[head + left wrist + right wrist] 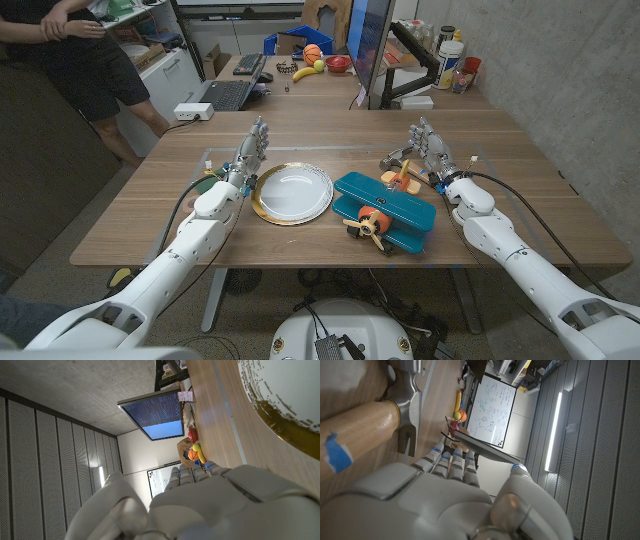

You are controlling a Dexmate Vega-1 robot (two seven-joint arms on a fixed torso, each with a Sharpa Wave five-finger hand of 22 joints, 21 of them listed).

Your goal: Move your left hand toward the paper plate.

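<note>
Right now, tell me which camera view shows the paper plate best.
The head view: the whole paper plate lies in sight on the table, gold rim and all, just right of the left robot hand. The left wrist view catches part of its rim and white middle. In the right wrist view I cannot make it out.

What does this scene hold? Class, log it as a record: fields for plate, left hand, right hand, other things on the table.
plate: paper plate, white with gold rim, empty, mid-table
left hand: left hand beside the plate's left edge, fingers apart, holding nothing
right hand: right hand beside a hammer, holding nothing
other: teal toy plane right of the plate
</note>
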